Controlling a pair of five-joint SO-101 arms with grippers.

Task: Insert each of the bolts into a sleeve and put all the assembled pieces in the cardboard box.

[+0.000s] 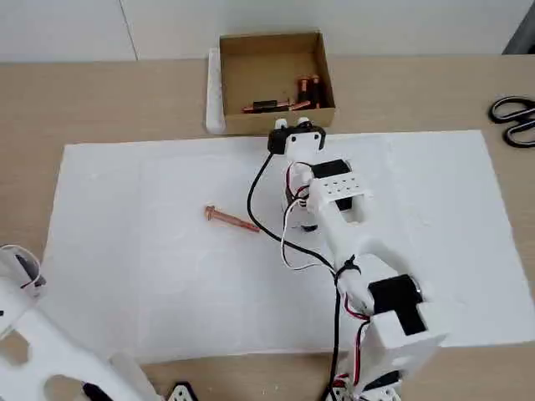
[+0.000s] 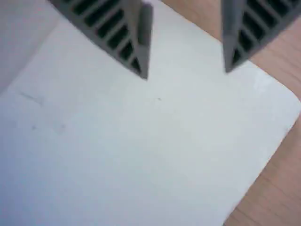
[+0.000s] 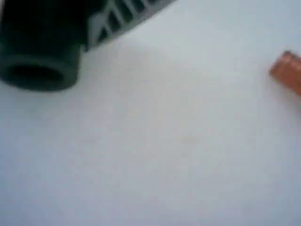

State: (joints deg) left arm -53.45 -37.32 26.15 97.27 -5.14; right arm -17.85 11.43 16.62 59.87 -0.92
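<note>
Copper bolt [image 1: 231, 219] on a white sheet [image 1: 142, 267] over a pale wood tabletop [image 1: 100, 96]. Brown box [image 1: 272, 38] holds copper-and-black pieces [image 1: 288, 93]. Black sleeve [image 3: 40, 56]. White arm [image 1: 338, 200]. Grey jaws, dark-slotted. Black scissors [image 1: 512, 119].

White arms [image 1: 334, 213], black servos [image 1: 393, 292], looping cables [image 1: 249, 205]
</note>
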